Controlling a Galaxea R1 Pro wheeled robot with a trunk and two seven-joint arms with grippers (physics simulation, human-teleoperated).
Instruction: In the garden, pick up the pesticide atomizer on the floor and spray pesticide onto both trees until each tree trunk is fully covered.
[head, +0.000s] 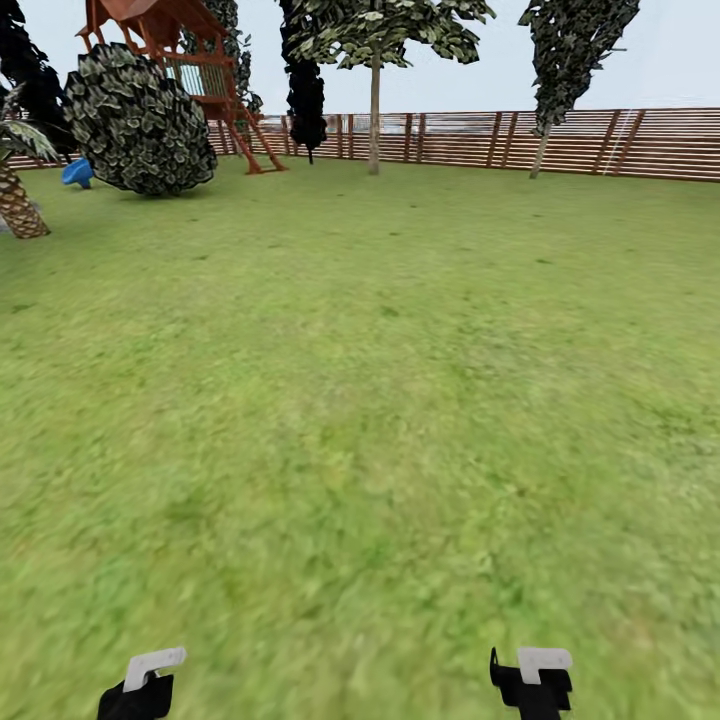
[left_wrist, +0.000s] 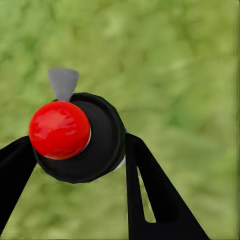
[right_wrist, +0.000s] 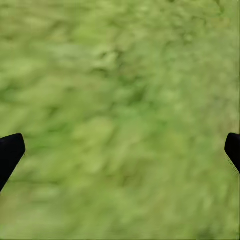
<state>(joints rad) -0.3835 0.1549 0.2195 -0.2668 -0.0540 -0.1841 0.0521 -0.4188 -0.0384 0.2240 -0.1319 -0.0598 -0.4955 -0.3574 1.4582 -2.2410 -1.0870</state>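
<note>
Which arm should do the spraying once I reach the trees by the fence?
Left. Its gripper is shut on the black round atomizer with the red button; the right gripper hangs open, holding nothing, over green grass.

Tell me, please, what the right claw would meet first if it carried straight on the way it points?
Probably just the lawn: between the open right claw tips there is only blurred grass, though its depth is unclear.

Black claws (head: 135, 690) (head: 532, 680) carry grey-white finger pieces.
</note>
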